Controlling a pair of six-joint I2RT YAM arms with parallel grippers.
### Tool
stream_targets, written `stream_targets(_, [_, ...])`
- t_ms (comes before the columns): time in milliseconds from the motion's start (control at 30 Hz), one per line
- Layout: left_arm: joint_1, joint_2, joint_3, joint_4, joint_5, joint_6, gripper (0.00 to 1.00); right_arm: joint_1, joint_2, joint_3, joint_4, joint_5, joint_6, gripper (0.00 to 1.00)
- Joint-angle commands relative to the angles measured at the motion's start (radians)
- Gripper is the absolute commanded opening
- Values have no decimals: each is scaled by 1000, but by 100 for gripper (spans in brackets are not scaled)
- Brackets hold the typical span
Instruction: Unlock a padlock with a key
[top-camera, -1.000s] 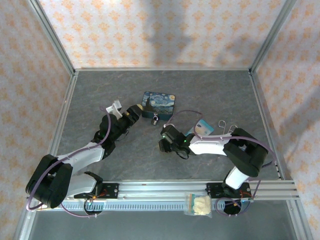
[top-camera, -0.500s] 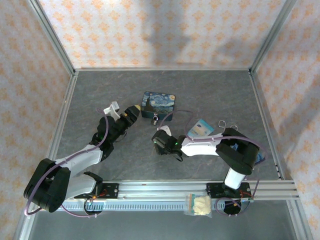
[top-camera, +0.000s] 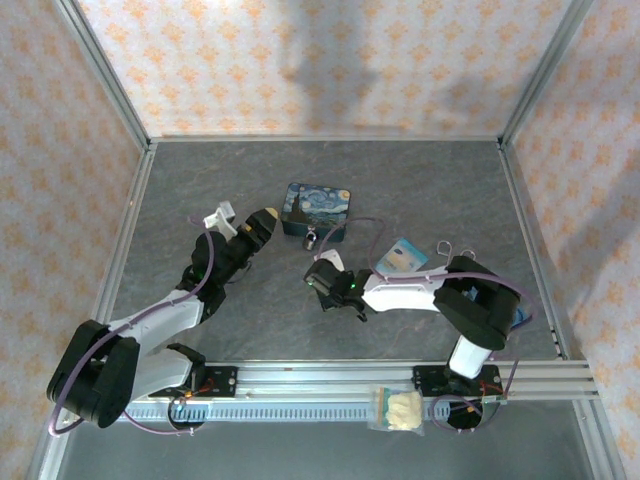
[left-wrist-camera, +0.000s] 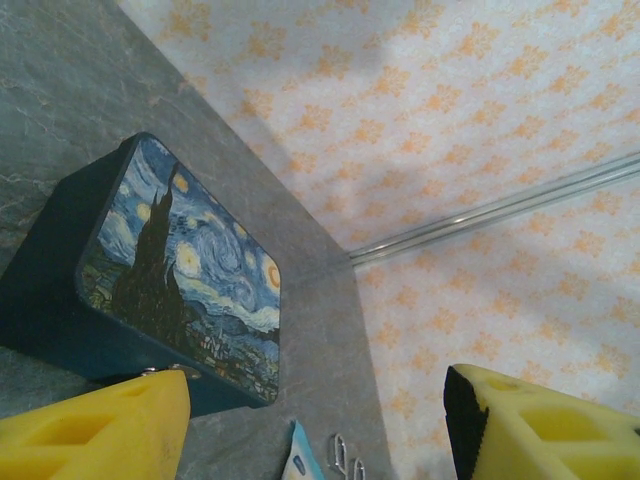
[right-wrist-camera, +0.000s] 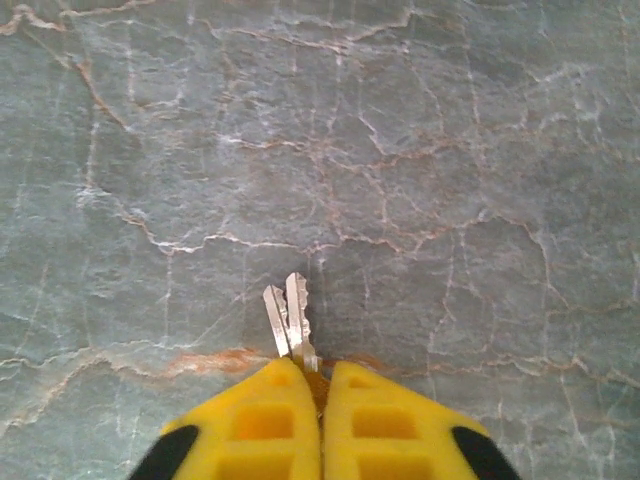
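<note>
The padlock (top-camera: 311, 238), tiny and dark with a thin silvery shackle, lies on the table against the front of the blue starry-night tin (top-camera: 318, 207). My right gripper (top-camera: 318, 278) sits low over the table just in front of the padlock. In the right wrist view my right gripper (right-wrist-camera: 322, 375) is shut on the key (right-wrist-camera: 298, 318), with two silver blades sticking out past the fingertips over the stone surface. To the left of the tin, my left gripper (top-camera: 262, 222) is open and empty. The left wrist view has the tin (left-wrist-camera: 170, 270) ahead of the left gripper (left-wrist-camera: 315, 430).
A blue-and-white packet (top-camera: 403, 255) and scissors lie right of the tin. A small bag (top-camera: 397, 408) hangs on the front rail. Aluminium frame posts and patterned walls close the table in on three sides.
My right gripper closed on the key. The left gripper edged slightly away from the tin, still open.
</note>
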Motion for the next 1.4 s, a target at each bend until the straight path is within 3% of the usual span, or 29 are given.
stream_targets(0, [11, -16, -8, 39, 18, 8, 67, -64, -52, -51, 4, -138, -13, 0])
stream_targets(200, [6, 6, -40, 93, 116, -12, 64, -206, -206, -136, 166, -492, -67, 0])
stream_targets(333, [-39, 16, -89, 144, 115, -38, 62, -263, -223, -150, 202, -606, -77, 0])
stream_targets(467, [-108, 55, -111, 179, 100, -64, 62, -282, -223, -152, 241, -658, -72, 0])
stream_targets(767, [-189, 247, -139, 491, 88, -209, 56, -309, -259, -159, 379, -736, -15, 0])
stream_targets(1133, [-254, 398, -85, 620, 89, -278, 49, -308, -294, -163, 494, -740, 45, 0])
stream_targets(1267, [-261, 413, -75, 636, 94, -284, 35, -309, -284, -165, 519, -744, 55, 0])
stream_targets(1367, [-264, 416, -73, 636, 96, -284, 15, -309, -283, -168, 530, -741, 56, 0])
